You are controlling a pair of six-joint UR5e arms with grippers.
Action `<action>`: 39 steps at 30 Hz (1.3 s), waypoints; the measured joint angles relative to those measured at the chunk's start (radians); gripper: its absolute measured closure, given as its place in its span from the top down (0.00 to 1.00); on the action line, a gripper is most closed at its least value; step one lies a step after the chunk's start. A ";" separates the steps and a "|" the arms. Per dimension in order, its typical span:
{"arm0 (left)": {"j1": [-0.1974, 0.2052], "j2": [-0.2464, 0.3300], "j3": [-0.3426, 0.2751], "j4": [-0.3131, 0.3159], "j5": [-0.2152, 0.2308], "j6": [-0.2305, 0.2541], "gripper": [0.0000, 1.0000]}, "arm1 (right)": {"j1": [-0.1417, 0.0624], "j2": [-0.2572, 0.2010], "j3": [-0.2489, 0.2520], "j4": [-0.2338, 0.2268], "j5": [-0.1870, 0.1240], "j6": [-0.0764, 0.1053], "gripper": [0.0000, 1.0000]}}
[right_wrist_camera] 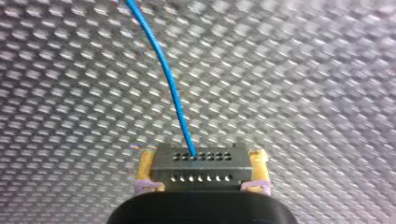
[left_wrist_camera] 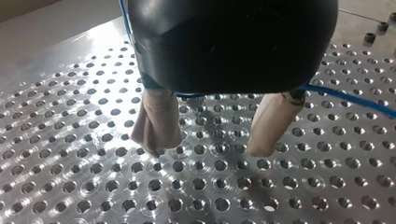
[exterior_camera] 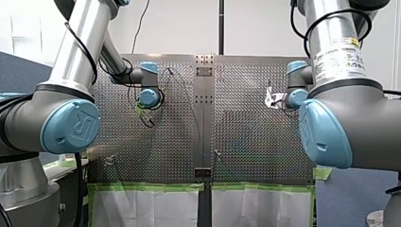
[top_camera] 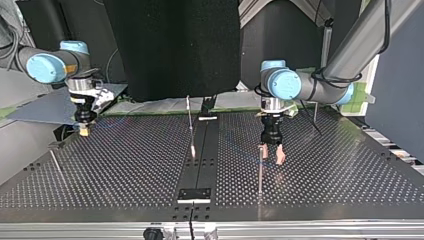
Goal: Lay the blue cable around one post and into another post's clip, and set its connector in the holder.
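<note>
Connector (right_wrist_camera: 201, 168) pinched by right fingers (right_wrist_camera: 259, 163), blue cable (right_wrist_camera: 173, 93) leaving it, left fingers (left_wrist_camera: 159, 119) spread

white wall (exterior_camera: 260, 28) beyond the perforated table (exterior_camera: 255, 137); black panel (top_camera: 170, 45) facing it.

The perforated metal table (left_wrist_camera: 56, 154) was seen glossy, the thin blue cable (right_wrist_camera: 173, 93) smooth, the grey metal connector (right_wrist_camera: 201, 168) matt.

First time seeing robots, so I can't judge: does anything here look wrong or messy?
Nothing broken or spilled. The blue cable trails loose from the plug clamped in my right pincer and passes my open left pincer.
</note>
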 joint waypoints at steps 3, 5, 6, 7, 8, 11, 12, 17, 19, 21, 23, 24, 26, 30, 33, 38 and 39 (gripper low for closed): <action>0.001 0.000 0.000 0.000 0.000 0.000 0.99 | -0.025 -0.025 0.001 -0.010 -0.026 0.001 0.00; 0.001 0.000 0.000 0.000 0.000 0.000 0.99 | -0.040 -0.045 0.001 -0.012 -0.045 0.000 0.00; 0.001 0.000 0.000 0.000 0.000 0.000 0.99 | -0.045 -0.053 0.001 -0.013 -0.054 -0.001 0.00; 0.001 0.000 0.000 0.000 0.000 0.000 0.99 | -0.050 -0.064 0.001 -0.012 -0.063 -0.003 0.00; 0.001 0.000 0.000 0.000 0.000 0.000 0.99 | -0.053 -0.073 0.001 -0.012 -0.068 -0.004 0.00; 0.002 0.000 0.000 0.000 0.001 -0.001 0.99 | -0.061 -0.099 0.004 -0.012 -0.077 -0.007 0.00; 0.002 0.000 0.000 0.000 0.001 -0.001 0.99 | -0.063 -0.106 0.007 -0.015 -0.079 -0.006 0.00; 0.002 0.000 0.000 0.000 0.002 -0.003 0.99 | -0.075 -0.099 0.026 -0.047 -0.083 0.004 0.00; 0.002 0.000 0.000 0.000 0.002 -0.004 0.99 | -0.078 -0.084 0.028 -0.058 -0.081 0.003 0.00; 0.003 0.000 0.000 0.000 0.003 -0.005 0.99 | -0.080 -0.070 0.029 -0.064 -0.079 0.003 0.00; 0.003 0.000 0.000 0.000 0.003 -0.005 0.99 | -0.084 -0.054 0.029 -0.069 -0.076 0.004 0.00; 0.003 0.000 0.000 -0.001 0.003 -0.006 0.99 | -0.086 -0.047 0.029 -0.072 -0.076 0.005 0.00; 0.003 0.000 0.000 -0.001 0.003 -0.006 0.99 | -0.091 -0.030 0.028 -0.079 -0.077 0.011 0.00; 0.003 0.000 0.000 -0.001 0.003 -0.005 0.99 | -0.103 -0.007 0.019 -0.077 -0.088 0.028 0.00; 0.003 0.000 0.000 -0.002 0.003 -0.004 0.99 | -0.114 -0.001 0.001 -0.059 -0.103 0.023 0.00; 0.003 0.000 0.000 -0.002 0.003 -0.003 0.99 | -0.131 -0.005 -0.024 -0.021 -0.111 0.001 0.00; 0.003 0.000 0.000 -0.002 0.003 -0.003 0.99 | -0.134 -0.007 -0.026 -0.015 -0.111 -0.003 0.00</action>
